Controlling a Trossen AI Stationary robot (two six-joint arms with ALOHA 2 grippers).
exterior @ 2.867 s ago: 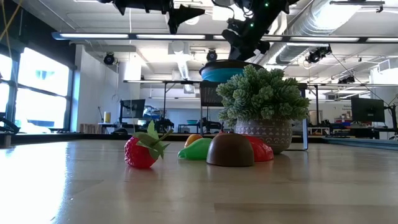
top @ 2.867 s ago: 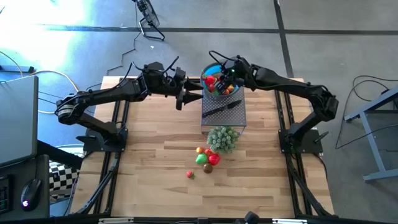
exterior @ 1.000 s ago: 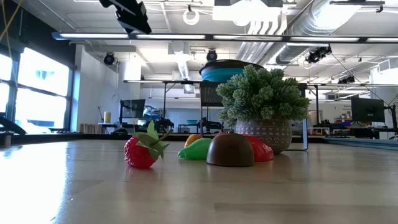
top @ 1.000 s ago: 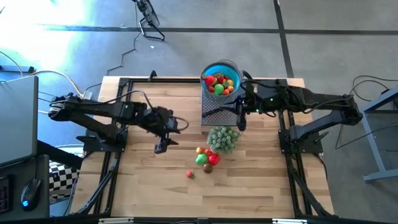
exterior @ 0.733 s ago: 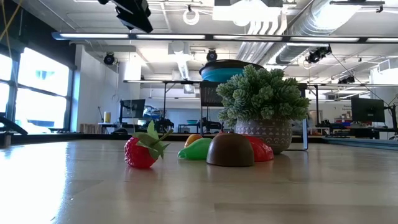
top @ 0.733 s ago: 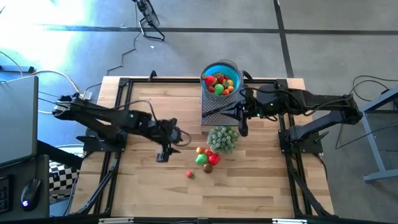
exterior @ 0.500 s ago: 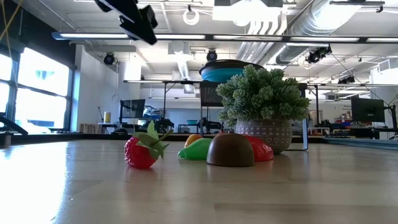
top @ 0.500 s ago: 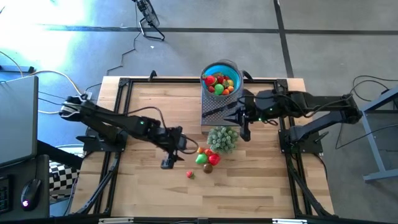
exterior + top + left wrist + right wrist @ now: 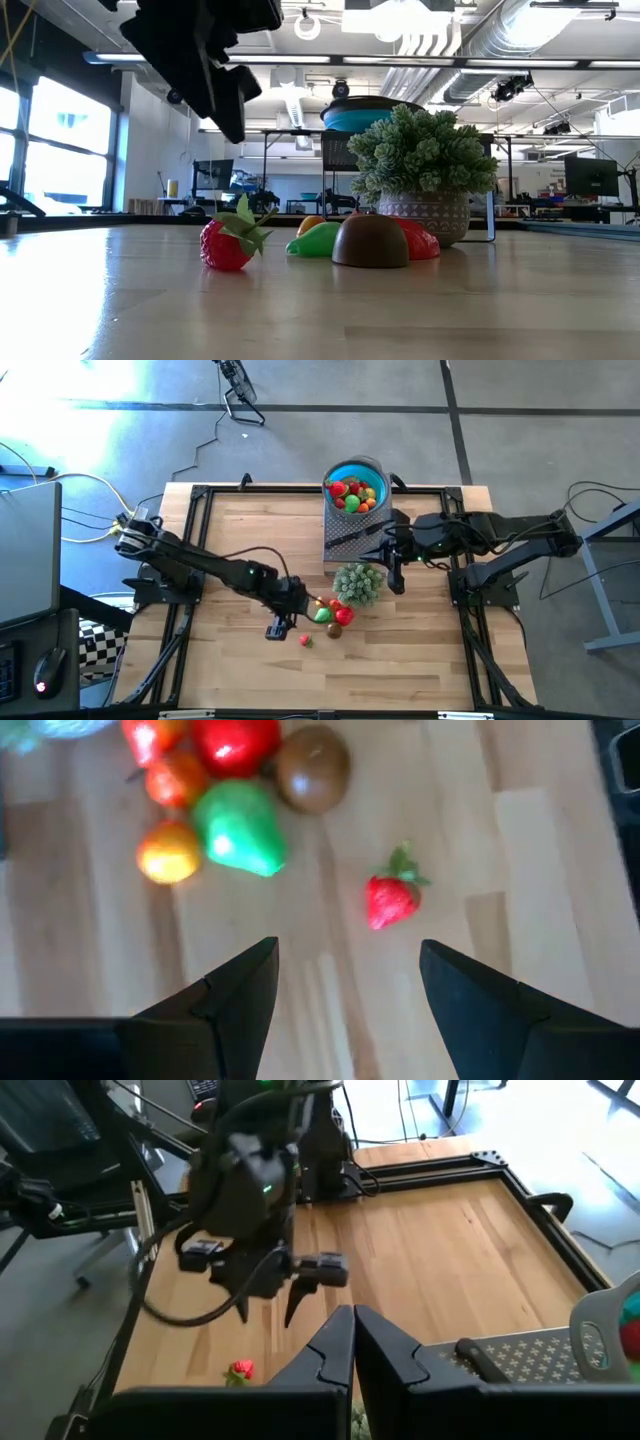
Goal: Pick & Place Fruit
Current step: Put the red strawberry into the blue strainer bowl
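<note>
Fruit: strawberry (image 9: 392, 901) lies alone on the table, near side, just left of the loose pile (image 9: 333, 612); more sits in the bowl (image 9: 354, 487), far centre. Left gripper (image 9: 348, 982) has swung from mid-table to above it, fingers wide, empty; next pick likely. Right gripper (image 9: 396, 582) waits pinched by the plant (image 9: 357, 582).

Six loose fruits (image 9: 238, 826) lie on one table (image 9: 240, 660), with one plant (image 9: 358, 581).

A red strawberry (image 9: 391, 901), green pear (image 9: 239, 829) and brown fruit (image 9: 312, 755) on pale striped wood (image 9: 240, 530), blue bowl on a grey box.
</note>
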